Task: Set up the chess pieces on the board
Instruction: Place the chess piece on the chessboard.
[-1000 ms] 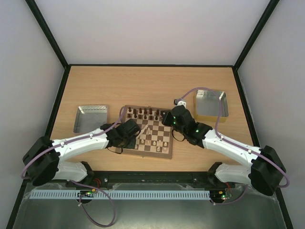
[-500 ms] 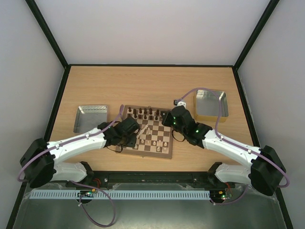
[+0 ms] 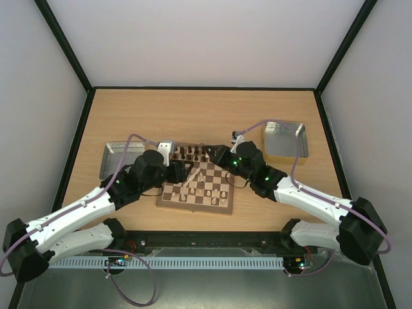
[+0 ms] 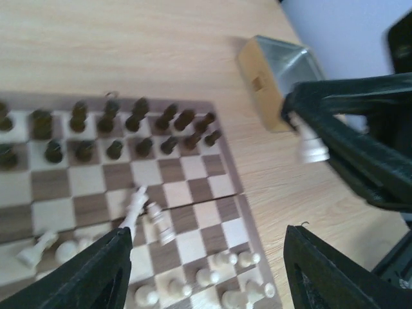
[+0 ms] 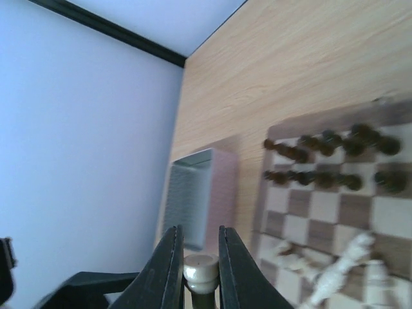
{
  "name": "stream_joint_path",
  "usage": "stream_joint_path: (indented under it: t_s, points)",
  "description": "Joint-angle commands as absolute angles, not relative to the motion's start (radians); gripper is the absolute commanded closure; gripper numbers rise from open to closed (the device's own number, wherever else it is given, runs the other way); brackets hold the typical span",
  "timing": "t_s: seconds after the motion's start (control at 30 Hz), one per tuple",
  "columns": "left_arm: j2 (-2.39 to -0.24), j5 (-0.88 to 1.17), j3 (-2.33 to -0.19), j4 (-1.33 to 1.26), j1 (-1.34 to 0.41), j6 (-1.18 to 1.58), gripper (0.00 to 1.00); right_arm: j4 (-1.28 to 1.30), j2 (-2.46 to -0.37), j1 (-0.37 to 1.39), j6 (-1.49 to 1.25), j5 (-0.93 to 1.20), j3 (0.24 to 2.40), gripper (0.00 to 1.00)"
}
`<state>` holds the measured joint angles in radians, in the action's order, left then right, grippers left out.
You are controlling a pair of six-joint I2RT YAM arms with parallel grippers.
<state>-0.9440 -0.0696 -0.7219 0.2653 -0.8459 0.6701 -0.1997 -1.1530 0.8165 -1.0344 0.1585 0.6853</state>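
Observation:
The board (image 3: 193, 207) lies mid-table, dark chessmen along its far rows. Cream chess pieces (image 3: 209, 191) stand on its near rows. In the left wrist view a few cream pieces (image 4: 159, 222) lie toppled mid-board (image 4: 193, 170), others stand near the front edge (image 4: 226, 259). My left gripper (image 4: 212, 270) hangs open above them, nothing between its fingers (image 4: 96, 270); from above it sits at the board's left side (image 3: 177, 172). My right gripper (image 5: 199, 241) is shut on a cream chess piece (image 5: 201, 270), over the board's far right part (image 3: 219, 156).
A shiny metal tray (image 3: 122, 158) sits left of the board, another tray (image 3: 285, 140) at the back right. The right arm's fingers with their piece (image 4: 312, 145) cross the left wrist view. The right tray (image 5: 190, 199) shows beyond the board (image 5: 322, 212).
My left gripper has opened and its arm has risen over the board's left side. The right gripper has shifted slightly left, still holding its piece.

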Motion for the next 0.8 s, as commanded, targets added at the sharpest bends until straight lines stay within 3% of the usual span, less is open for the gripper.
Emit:
stream_joint_path:
  t_s: [0.0,0.4,0.77]
  points:
    - [-0.931,0.009,-0.67,0.007,-0.846,0.601,0.32,-0.392,-1.179,0.816,-1.271,0.276,0.652,0.92]
    - [-1.025,0.133,-0.656,-0.18,-0.843,0.638,0.34,-0.45,-1.181,0.821,-1.362,0.337,0.637,0.92]
    - [-1.069,0.128,-0.671,-0.212,-0.832,0.631,0.69,-0.463,-1.18,0.825,-1.346,0.395,0.623,0.92]
